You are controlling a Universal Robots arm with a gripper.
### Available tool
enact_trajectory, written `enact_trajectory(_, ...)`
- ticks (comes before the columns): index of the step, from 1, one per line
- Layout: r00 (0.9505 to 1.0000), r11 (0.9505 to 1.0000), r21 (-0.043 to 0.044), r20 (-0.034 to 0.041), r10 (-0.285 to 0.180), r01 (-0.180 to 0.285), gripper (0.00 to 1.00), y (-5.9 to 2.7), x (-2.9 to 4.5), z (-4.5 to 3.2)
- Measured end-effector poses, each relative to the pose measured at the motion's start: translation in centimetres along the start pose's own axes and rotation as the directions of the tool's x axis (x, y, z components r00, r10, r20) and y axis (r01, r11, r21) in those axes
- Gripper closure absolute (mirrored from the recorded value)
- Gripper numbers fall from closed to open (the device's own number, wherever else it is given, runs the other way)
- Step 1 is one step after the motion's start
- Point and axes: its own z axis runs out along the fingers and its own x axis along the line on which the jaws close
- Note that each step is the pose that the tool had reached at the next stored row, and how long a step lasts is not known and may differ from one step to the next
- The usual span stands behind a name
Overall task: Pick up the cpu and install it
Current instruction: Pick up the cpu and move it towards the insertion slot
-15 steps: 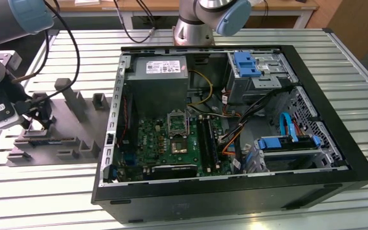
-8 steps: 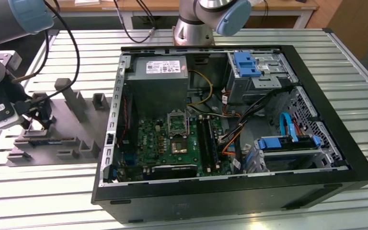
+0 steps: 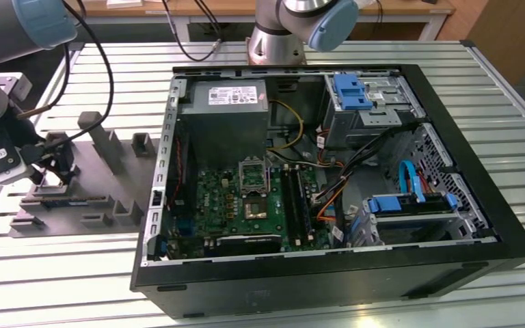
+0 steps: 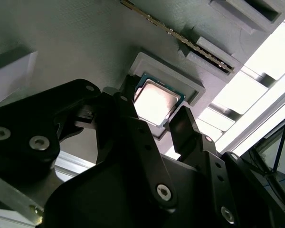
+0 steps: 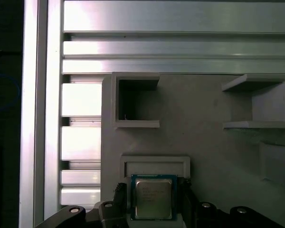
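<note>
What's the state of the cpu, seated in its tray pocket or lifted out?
Seated: the cpu lies flat inside the raised frame of the grey tray.

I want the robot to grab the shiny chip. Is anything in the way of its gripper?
Nothing that I can see. The open gripper already straddles the cpu, which lies bare in its pocket in the grey tray.

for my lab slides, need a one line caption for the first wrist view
Claw close over the cpu, which lies flat in its pocket on the grey tray.
</note>
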Motion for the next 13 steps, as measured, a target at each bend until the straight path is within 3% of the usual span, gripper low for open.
enact_trajectory(9, 1.0, 1.0, 0.0, 0.0001, 0.0, 0.0, 0.45, 0.0, 0.0, 0.01)
enact_trajectory(10, 1.0, 1.0, 0.0, 0.0001, 0.0, 0.0, 0.52, 0.0, 0.0, 0.01)
enact_trajectory(13, 1.0, 1.0, -0.0001, 0.0002, 0.0, 0.0, 0.53, 0.0, -0.01, 0.01)
